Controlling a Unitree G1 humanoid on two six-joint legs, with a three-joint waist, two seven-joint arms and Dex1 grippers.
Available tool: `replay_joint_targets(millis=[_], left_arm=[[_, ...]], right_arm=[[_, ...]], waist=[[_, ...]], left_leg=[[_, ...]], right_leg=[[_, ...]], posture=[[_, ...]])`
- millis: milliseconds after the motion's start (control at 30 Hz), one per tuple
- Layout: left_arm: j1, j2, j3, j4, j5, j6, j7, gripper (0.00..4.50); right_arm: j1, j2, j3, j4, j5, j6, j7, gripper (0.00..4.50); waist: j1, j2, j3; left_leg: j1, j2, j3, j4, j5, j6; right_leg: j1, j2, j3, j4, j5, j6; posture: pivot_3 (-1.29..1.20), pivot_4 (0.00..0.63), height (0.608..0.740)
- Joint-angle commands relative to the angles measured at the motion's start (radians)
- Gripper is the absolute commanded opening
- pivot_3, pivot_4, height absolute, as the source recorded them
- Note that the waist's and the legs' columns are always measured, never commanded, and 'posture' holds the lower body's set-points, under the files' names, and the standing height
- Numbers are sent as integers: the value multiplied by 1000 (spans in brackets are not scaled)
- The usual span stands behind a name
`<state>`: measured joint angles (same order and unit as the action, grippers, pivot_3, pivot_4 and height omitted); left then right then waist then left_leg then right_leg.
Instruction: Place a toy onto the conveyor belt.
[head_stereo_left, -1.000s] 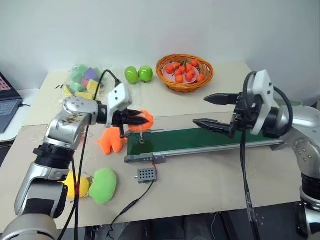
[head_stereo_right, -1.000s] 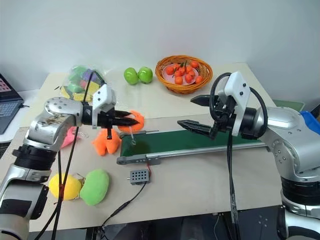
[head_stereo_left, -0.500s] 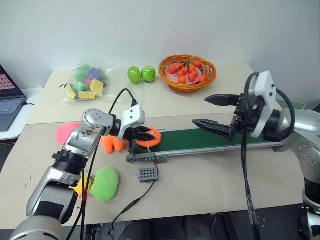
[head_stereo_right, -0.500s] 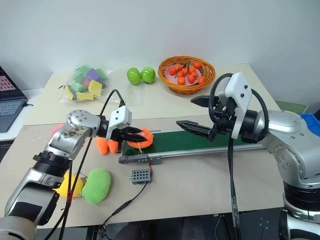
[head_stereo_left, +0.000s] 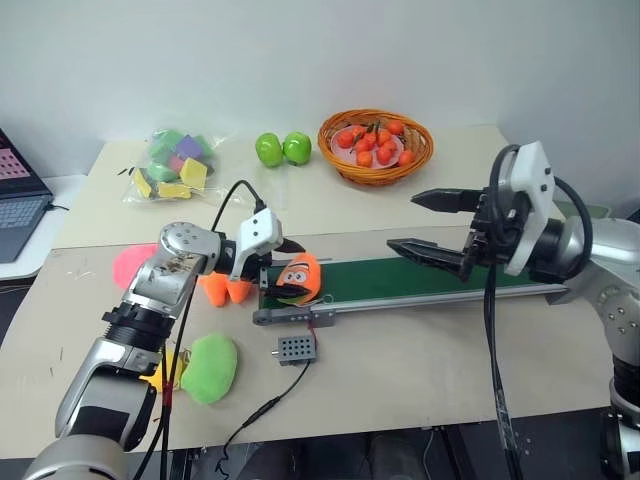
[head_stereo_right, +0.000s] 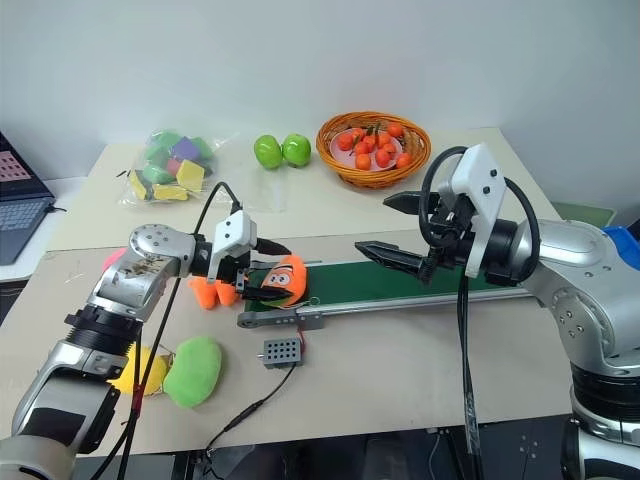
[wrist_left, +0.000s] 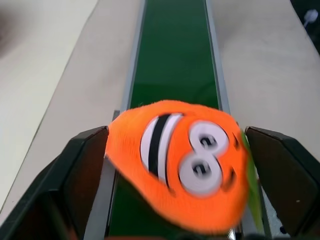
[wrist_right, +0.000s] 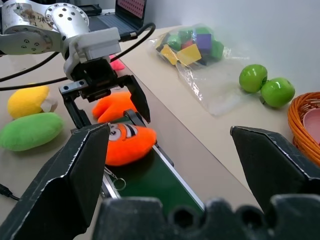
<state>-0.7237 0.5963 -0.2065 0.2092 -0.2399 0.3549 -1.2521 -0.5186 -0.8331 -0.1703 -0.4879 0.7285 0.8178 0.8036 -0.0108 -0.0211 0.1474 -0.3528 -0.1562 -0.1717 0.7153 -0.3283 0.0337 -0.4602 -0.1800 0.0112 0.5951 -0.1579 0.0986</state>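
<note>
Left gripper (head_stereo_left: 285, 268) had its black fingers spread wide on either side of the toy (head_stereo_left: 298, 278), with gaps showing between pads and plush in the left wrist view; the arm reached low across the table (head_stereo_left: 400, 370), gripper pointing right and slightly down. That toy lay on the left end of the conveyor belt (head_stereo_left: 420, 277), face showing. Right gripper (head_stereo_left: 420, 222) hovered above the belt's middle, fingers apart and holding nothing, pointing left. Just behind the left gripper sat a larger orange plush (head_stereo_left: 222, 288); a green plush (head_stereo_left: 210, 367) and a yellow one (head_stereo_right: 130, 370) lay nearer the front edge, a small grey box (head_stereo_left: 293, 348) below the belt end. Apples (head_stereo_left: 281, 149), a fruit basket (head_stereo_left: 375, 145) and a bag of blocks (head_stereo_left: 175, 165) stood well back.
</note>
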Motion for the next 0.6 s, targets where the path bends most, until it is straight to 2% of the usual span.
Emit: replay_joint_targets(millis=[33,200,300,500,600], left_arm=[[-65,-14,82,-64,-76,89,35,4460],[-125,-2,148,-116,-160,217,61,4460],[-133,46,178,-146,-194,279,49,4460],[9,253,175,-158,-154,236,-47,4460],[81,293,189,-164,-122,174,-23,4460]], right_arm=[[-26,-7,-9,-4,0,-27,5,4500],[-39,-9,2,10,-5,-33,14,4500],[-35,-33,-9,29,-12,-36,37,4500],[24,-113,-18,72,-25,-46,130,4500],[36,-126,-5,107,-42,-64,165,4500]], waist=[[0,0,0],[-2,0,0],[-4,0,0],[-8,0,0],[-3,1,0]], left_leg=[[0,0,0,0,0,0],[0,0,0,0,0,0],[0,0,0,0,0,0],[1,1,0,-1,0,0],[1,1,0,-1,0,0]], right_leg=[[0,0,0,0,0,0],[0,0,0,0,0,0],[0,0,0,0,0,0],[-1,1,0,0,0,0],[0,1,0,0,0,0]], posture=[[0,150,740],[0,150,740],[0,150,740],[0,150,740],[0,150,740]])
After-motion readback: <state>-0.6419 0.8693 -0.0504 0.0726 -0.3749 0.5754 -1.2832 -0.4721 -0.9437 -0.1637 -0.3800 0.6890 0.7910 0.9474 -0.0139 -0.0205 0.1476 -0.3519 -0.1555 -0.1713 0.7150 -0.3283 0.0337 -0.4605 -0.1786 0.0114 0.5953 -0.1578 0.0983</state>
